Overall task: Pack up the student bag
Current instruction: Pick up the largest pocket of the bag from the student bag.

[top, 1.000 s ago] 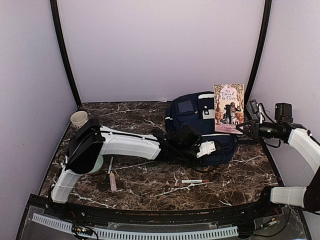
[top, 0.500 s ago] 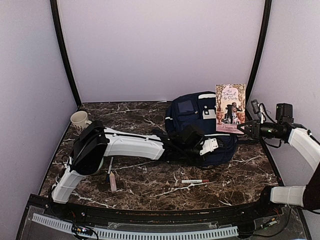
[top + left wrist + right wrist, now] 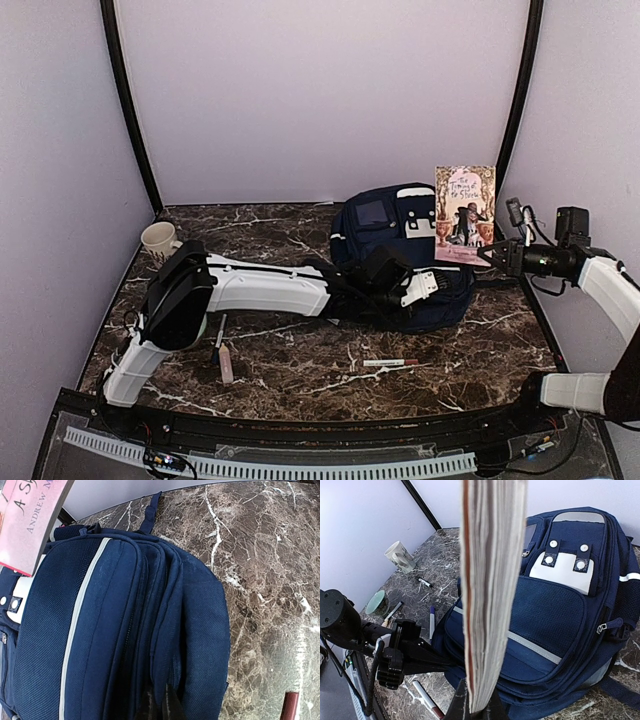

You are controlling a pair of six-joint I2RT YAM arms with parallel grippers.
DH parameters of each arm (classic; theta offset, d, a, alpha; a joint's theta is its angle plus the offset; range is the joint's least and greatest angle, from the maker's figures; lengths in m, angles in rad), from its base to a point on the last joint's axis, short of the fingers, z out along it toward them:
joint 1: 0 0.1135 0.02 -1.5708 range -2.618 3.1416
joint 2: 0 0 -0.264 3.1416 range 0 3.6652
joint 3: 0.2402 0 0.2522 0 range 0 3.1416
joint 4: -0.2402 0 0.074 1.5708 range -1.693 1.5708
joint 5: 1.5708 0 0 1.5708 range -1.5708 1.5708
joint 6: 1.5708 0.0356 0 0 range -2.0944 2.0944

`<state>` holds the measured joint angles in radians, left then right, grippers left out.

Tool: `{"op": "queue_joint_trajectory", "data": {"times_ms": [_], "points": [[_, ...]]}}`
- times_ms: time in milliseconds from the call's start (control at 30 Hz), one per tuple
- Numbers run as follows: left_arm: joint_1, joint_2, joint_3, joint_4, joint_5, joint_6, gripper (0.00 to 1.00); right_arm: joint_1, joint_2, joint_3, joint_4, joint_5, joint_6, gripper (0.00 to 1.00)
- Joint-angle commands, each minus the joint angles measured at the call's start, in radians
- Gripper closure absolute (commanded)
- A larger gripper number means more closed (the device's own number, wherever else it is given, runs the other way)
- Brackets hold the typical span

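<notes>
left gripper (image 3: 161, 709) pinched shut on student bag (image 3: 100, 630) edge, right gripper (image 3: 475, 707) clamping upright book (image 3: 492, 580)

There is one student bag (image 3: 400, 255), one book (image 3: 464, 213), one mug (image 3: 157, 238) and one green bowl (image 3: 376, 602). Four pens (image 3: 431, 616) lie on the desk (image 3: 300, 375).

Bag (image 3: 400, 255): back right on table (image 3: 300, 385).
Book (image 3: 464, 213): upright above bag's right side.
Mug (image 3: 157, 239): back left.
Pen (image 3: 390, 362): before bag.
Markers (image 3: 226, 362): front left.
</notes>
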<state>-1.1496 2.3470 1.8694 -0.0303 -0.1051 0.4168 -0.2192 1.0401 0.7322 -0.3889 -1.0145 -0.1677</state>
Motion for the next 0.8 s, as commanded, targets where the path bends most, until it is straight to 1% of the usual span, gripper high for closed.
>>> {"op": "queue_joint_trajectory", "data": {"times_ms": [0,100,167,233,300,400,533,633,700,767], "points": [[-0.003,-0.015,0.035,0.007,-0.025,-0.007,1.0,-0.012,-0.012,-0.003,0.041,-0.03,-0.009,1.0],[-0.004,-0.018,0.038,0.024,-0.055,-0.004,1.0,-0.015,-0.008,0.002,0.045,-0.029,-0.005,1.0],[-0.003,-0.019,0.066,0.031,-0.113,-0.007,1.0,-0.017,-0.002,0.045,0.055,0.025,0.021,1.0],[-0.002,-0.022,0.111,0.037,-0.17,0.017,1.0,-0.027,0.01,0.127,0.048,0.06,0.048,1.0],[0.001,-0.027,0.149,0.057,-0.216,0.048,1.0,-0.035,0.016,0.216,0.04,0.053,0.082,1.0],[0.008,-0.045,0.183,0.094,-0.246,0.076,1.0,-0.035,0.014,0.341,-0.032,0.037,0.082,1.0],[0.024,-0.067,0.192,0.16,-0.285,0.122,1.0,-0.036,-0.024,0.449,-0.214,0.036,-0.015,1.0],[0.051,-0.073,0.196,0.217,-0.347,0.172,1.0,-0.035,-0.099,0.436,-0.276,0.04,-0.072,1.0],[0.092,-0.087,0.196,0.219,-0.324,0.137,1.0,-0.035,-0.143,0.401,-0.329,0.013,-0.165,1.0],[0.13,-0.105,0.195,0.208,-0.275,0.079,1.0,-0.036,-0.174,0.368,-0.438,-0.004,-0.325,1.0]]}}
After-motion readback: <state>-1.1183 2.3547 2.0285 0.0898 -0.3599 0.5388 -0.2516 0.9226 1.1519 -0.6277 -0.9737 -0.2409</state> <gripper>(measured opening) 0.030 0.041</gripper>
